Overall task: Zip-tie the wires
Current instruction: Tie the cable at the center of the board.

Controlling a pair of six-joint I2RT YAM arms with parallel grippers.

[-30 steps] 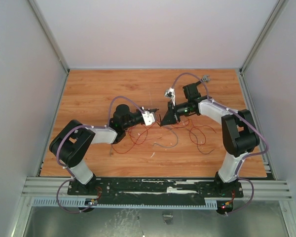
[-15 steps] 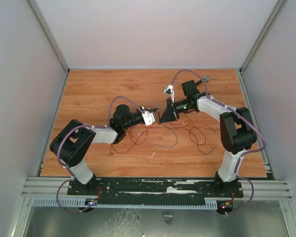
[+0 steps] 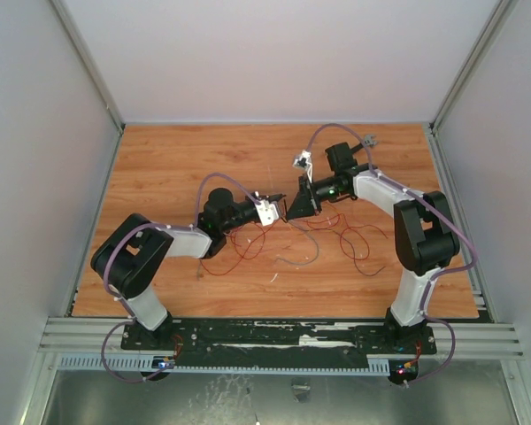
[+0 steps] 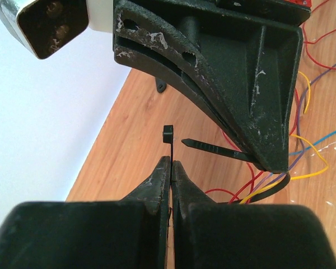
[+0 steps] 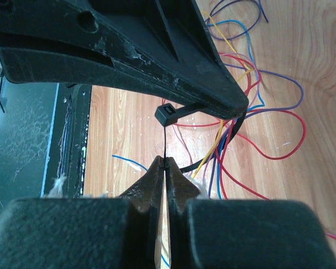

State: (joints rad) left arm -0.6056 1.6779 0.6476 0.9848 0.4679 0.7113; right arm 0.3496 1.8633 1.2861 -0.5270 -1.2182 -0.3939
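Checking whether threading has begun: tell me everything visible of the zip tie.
The zip tie is a thin black plastic strip with a small square head and a pointed tail, bent in a loop round some of the wires. The left gripper is shut on it just below the head; the right gripper pinches the tail part. The tail tip points at the head, close but not inserted.

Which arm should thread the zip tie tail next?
Right, likely. The right gripper pinches the zip tie tail, tip just short of the head; the left gripper is clamped below that head, better as steady anchor.
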